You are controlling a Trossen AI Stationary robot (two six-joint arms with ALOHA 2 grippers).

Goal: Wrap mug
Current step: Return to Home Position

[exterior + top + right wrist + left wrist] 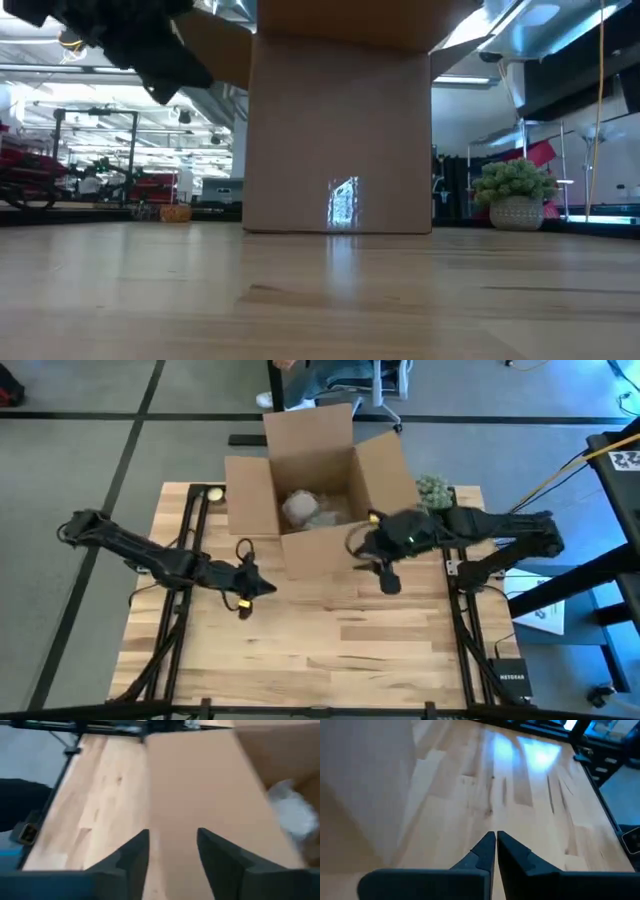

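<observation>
Right pincer [172, 834]: its two dark fingers stand apart with only air between them and hold nothing. It hangs just in front of the near right corner of the open brown cardboard box [300, 530], above the light wooden plank worktop [330, 650].

The mug in its clear bubble wrap [305, 508] lies on the floor of the box, in no pincer's grip. It is behind the near cardboard wall from the right pincer and off toward the left arm's side. In the right wrist view the pale wrapped bundle shows inside the box, past the flat brown wall that fills the middle of the view.

Left pincer [495, 839]: its fingers are pressed together tip to tip and are empty. It is held low over bare worktop, off the near left corner of the box and apart from it. The mug is farther from this pincer than from the right one.

A small green plant in a pale pot [515, 195] stands on the worktop beside the right side of the box.
</observation>
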